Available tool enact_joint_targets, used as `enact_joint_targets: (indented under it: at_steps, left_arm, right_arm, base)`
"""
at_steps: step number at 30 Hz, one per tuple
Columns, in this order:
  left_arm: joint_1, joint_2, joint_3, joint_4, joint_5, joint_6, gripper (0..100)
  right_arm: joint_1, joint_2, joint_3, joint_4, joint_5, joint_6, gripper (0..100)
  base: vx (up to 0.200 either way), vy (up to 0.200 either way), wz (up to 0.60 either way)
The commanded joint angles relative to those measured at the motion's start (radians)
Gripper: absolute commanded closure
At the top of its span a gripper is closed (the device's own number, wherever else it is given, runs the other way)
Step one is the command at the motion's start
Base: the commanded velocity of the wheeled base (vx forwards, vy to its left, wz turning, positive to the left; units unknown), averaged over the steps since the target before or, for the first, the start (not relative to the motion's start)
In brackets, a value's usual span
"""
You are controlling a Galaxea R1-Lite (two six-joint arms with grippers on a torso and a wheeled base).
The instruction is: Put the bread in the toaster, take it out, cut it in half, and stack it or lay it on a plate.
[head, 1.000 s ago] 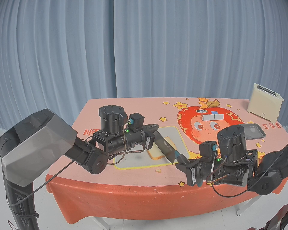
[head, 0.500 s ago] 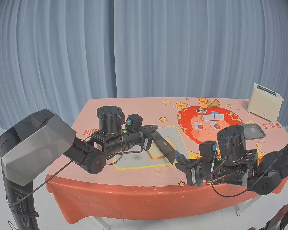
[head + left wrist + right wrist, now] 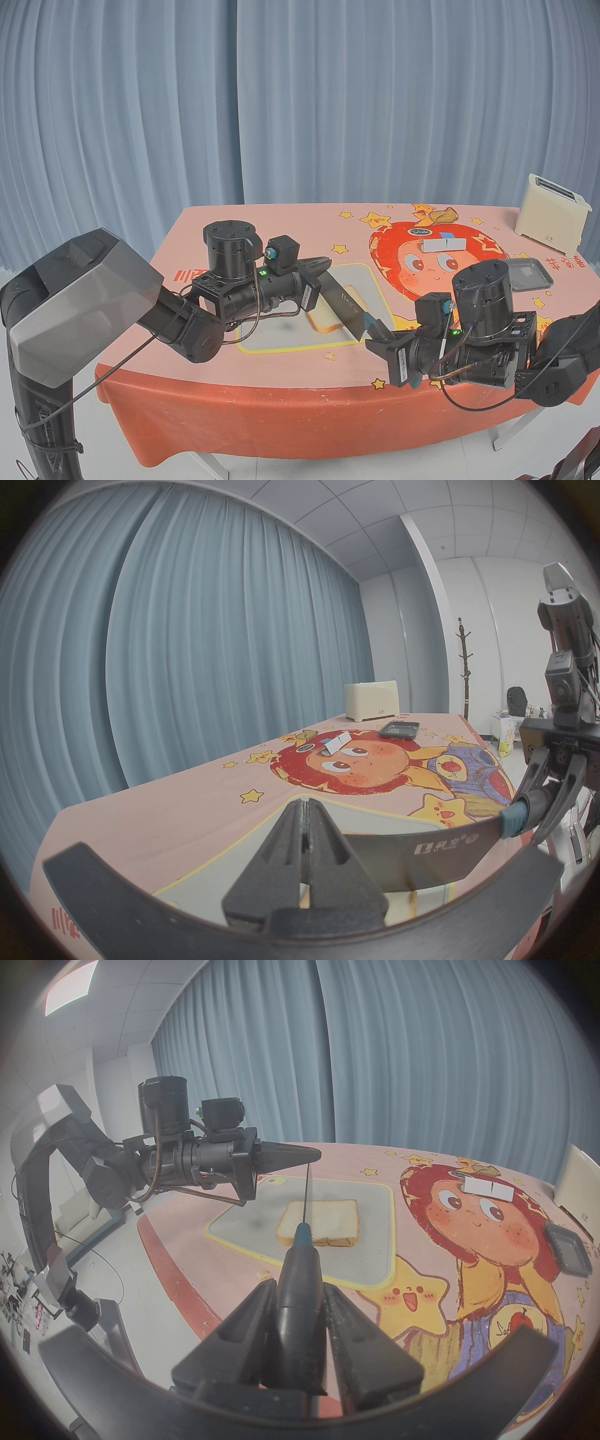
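Your right pincer, clamped on the knife, holds its blade across the middle of the bread; your left pincer, closed empty, hangs over its left edge.

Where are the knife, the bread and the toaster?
knife [image 3: 345,305]: head view, middle of the blade.
bread [image 3: 331,1221]: right wrist view, middle of the top face.
toaster [image 3: 550,219]: head view, its near side wall.
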Motion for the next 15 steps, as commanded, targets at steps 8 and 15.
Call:
enact_joint_targets:
  at_steps: [8, 15]
  left_arm:
    - [-0.001, 0.026, -0.078, 0.01, -0.001, -0.005, 100]
    - [-0.001, 0.063, -0.055, 0.007, 0.0, 0.001, 100]
  right_arm:
    - [0.0, 0.0, 0.002, 0.001, 0.0, 0.0, 100]
    - [0.0, 0.0, 0.002, 0.001, 0.0, 0.0, 100]
  base:
    - [0.0, 0.0, 0.0]
    - [0.0, 0.0, 0.0]
